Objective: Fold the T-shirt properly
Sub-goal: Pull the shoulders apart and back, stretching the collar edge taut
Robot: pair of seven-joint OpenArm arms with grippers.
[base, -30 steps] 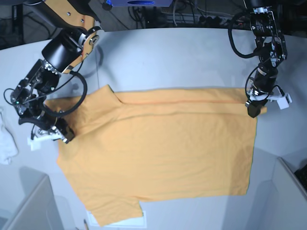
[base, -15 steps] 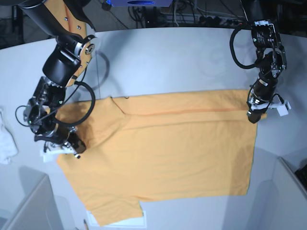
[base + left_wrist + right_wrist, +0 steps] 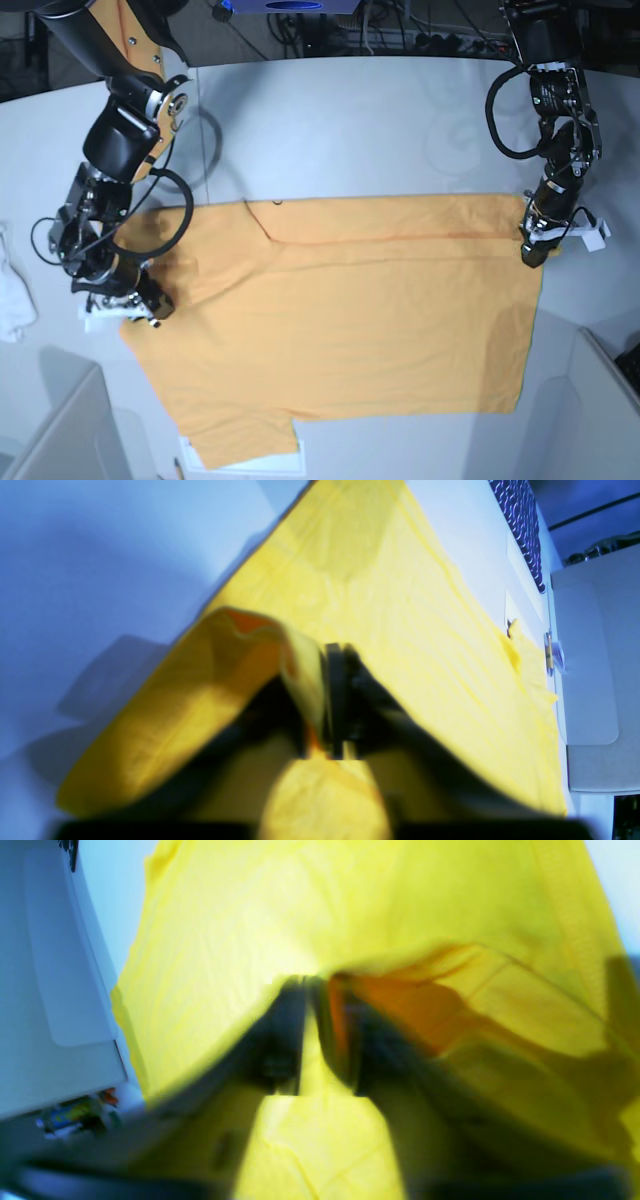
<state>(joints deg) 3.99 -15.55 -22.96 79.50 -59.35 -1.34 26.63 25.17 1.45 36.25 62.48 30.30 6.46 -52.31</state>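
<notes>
- Since the earlier base frames, both arms have carried the folded band of the T-shirt (image 3: 340, 320) a little further toward the near side of the bench (image 3: 330, 130); the fold line across the shirt's top now sits lower, and the cloth at each held corner has flattened.
- The T-shirt lies spread across the middle of the bench, plain side up, its far edge doubled over into a narrow band running from one end effector to the other.
- The left end effector (image 3: 325, 705) sits at the far corner of the hem side; in its wrist view a flap of cloth runs between the dark fingers (image 3: 336, 700), which look nearly closed on the T-shirt.
- The right end effector (image 3: 312, 1035) is at the sleeve corner; cloth drapes over and between its fingers, with a narrow gap showing, so it grips the T-shirt loosely at most.
- Both wrist views are blurred; the fingertips are hard to make out.
- A white cloth (image 3: 12, 300) is cut off at the base view's edge.
</notes>
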